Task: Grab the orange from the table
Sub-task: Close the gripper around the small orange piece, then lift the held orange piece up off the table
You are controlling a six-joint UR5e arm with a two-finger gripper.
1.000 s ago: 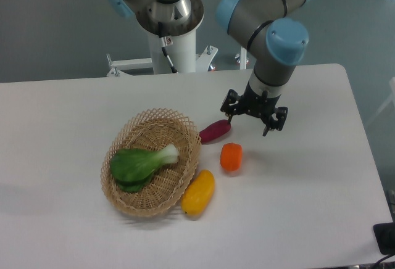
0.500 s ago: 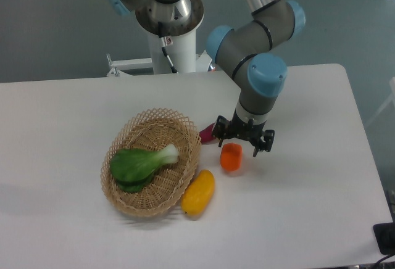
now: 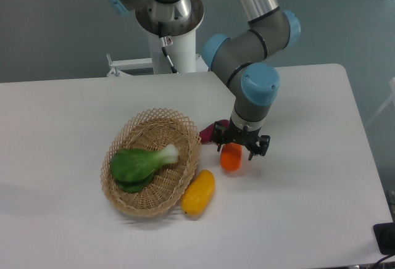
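The table (image 3: pixel 321 219) is a wide, smooth white slab with rounded corners, matte and unmarked. Toward its middle sits a round wicker basket (image 3: pixel 179 179) of pale woven cane with a scalloped rim; inside lies a leafy green vegetable (image 3: pixel 139 164) with a glossy dark head and a whitish stalk. The arm's joints are grey metal tubes capped in light blue plastic, and no writing can be read on them. Just outside the basket's front rim rests a yellow fruit (image 3: pixel 198 192), a smooth long oval. Behind the basket's right side, a purple vegetable (image 3: pixel 206 133) shows only partly. The orange (image 3: pixel 231 159), small, smooth and slightly blocky, sits on the table right of the basket. The black gripper (image 3: pixel 241 148) is directly over it, fingers spread open on either side of its top, not closed on it.
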